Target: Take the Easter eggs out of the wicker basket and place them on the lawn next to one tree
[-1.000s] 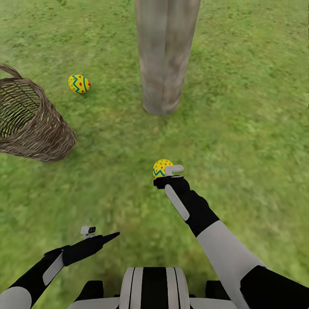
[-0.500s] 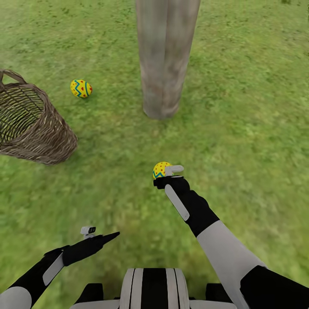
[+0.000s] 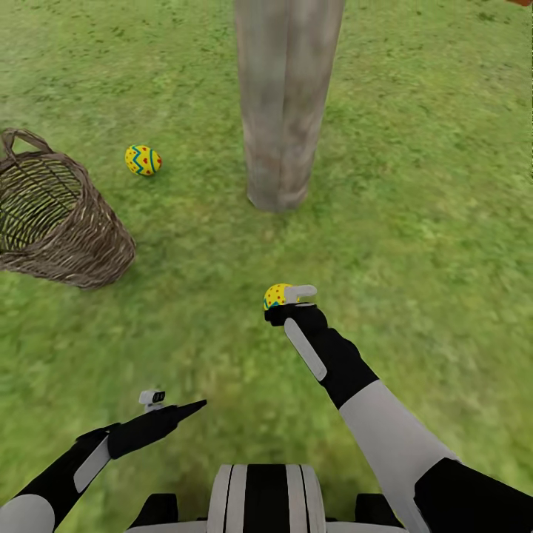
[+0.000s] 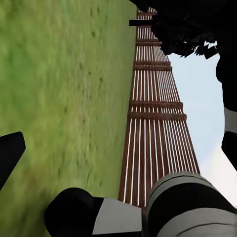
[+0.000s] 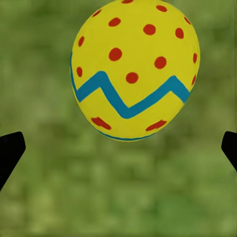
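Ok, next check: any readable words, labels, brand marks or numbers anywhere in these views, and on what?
None. The Easter egg at the right gripper and the one on the lawn carry only dots and zigzags; basket, tree trunk and fence are unmarked.

One yellow Easter egg (image 3: 143,160) with red dots and a blue-green zigzag is lying on the lawn (image 3: 429,222) between the wicker basket (image 3: 55,222) and the tree (image 3: 285,104) — apart from both. The brown woven basket is sitting tilted, mouth showing. A second egg (image 3: 277,295) (image 5: 133,69) is sitting at the right gripper (image 3: 292,300), above the grass near the trunk.
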